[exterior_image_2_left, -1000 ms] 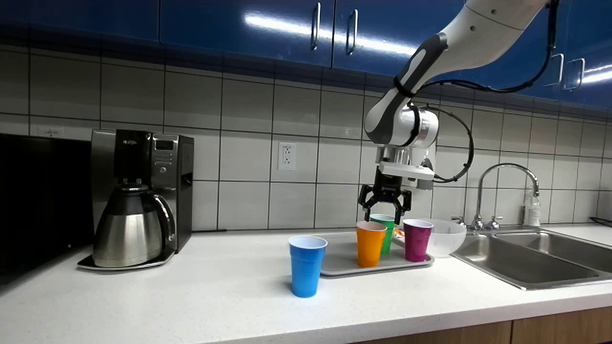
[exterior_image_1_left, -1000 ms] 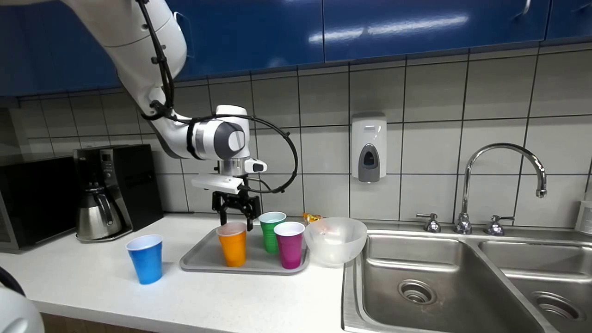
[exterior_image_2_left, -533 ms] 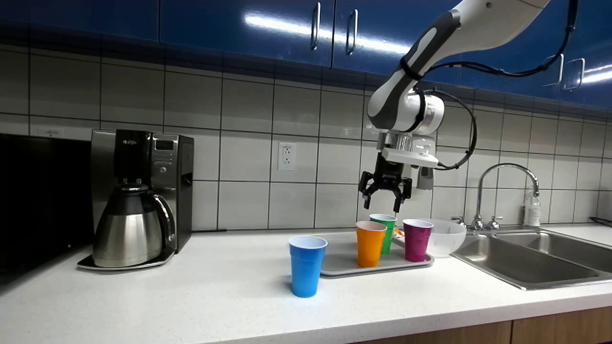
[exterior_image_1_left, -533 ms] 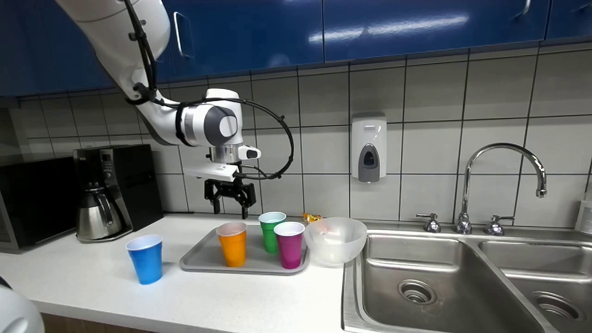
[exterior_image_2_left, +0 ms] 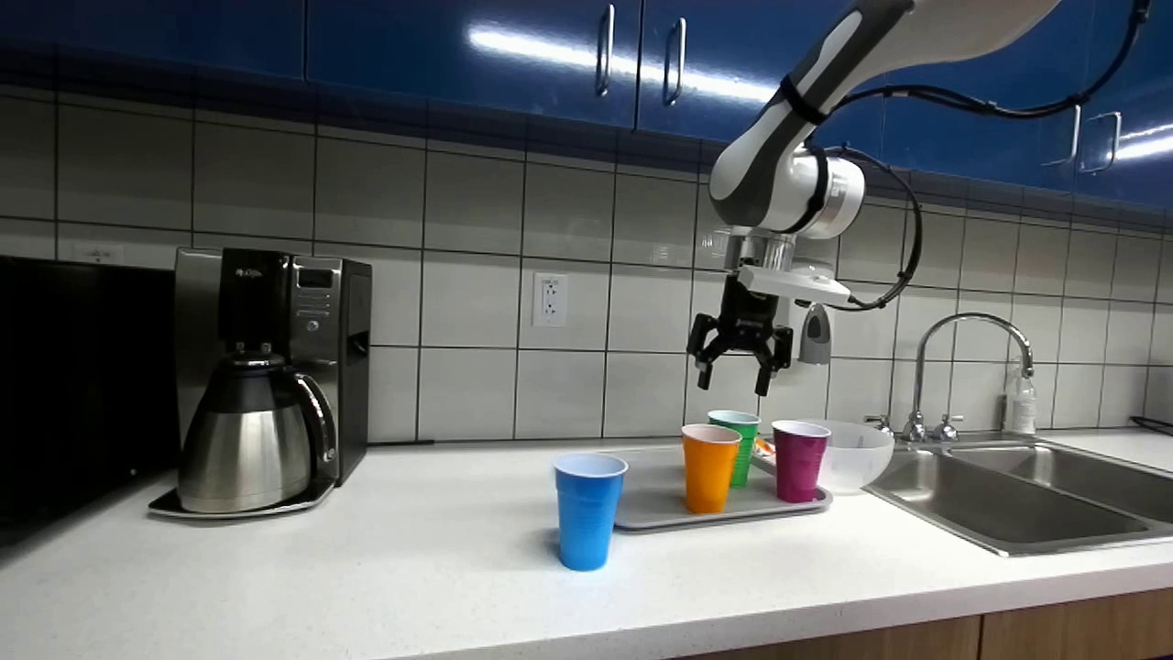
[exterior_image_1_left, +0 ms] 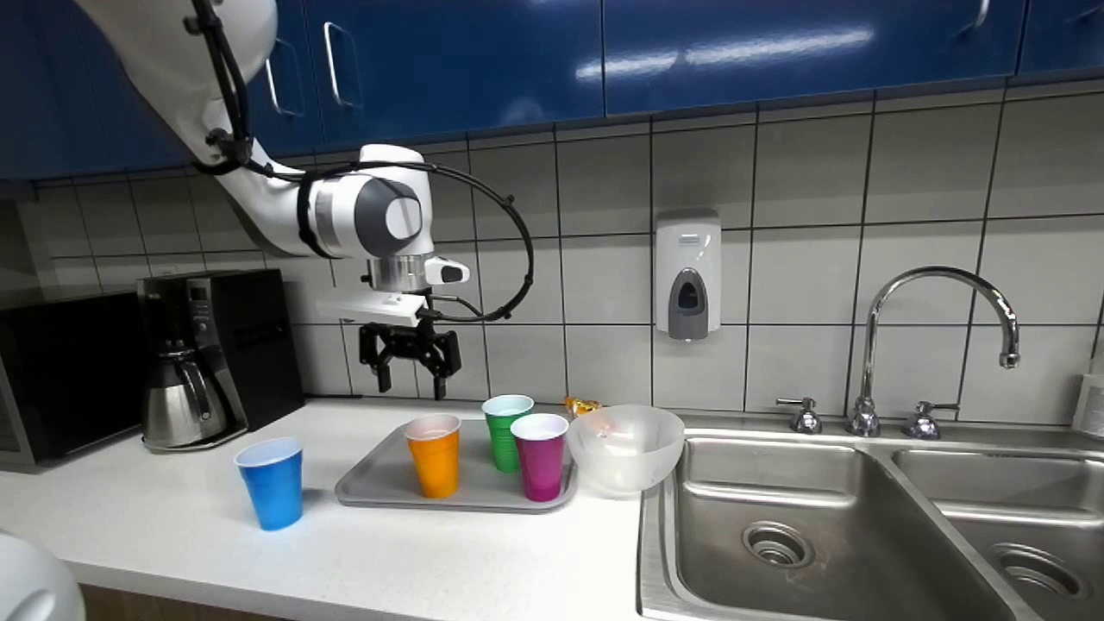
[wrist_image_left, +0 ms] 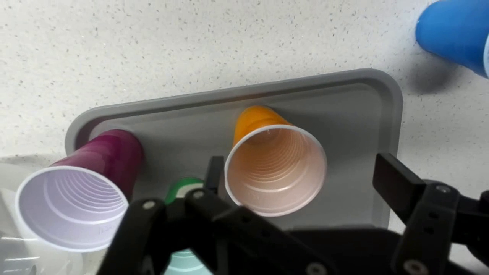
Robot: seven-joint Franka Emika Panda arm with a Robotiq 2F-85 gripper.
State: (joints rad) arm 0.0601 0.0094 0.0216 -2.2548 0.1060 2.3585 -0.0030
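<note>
Spread wide and empty, the hand hangs right of centre in an exterior view, above the gray tray; the orange plastic cup stands on it, lower in the frame.

Glossy blue cabinets catch a streak of light above a tiled wall, white counter and steel sink.
</note>
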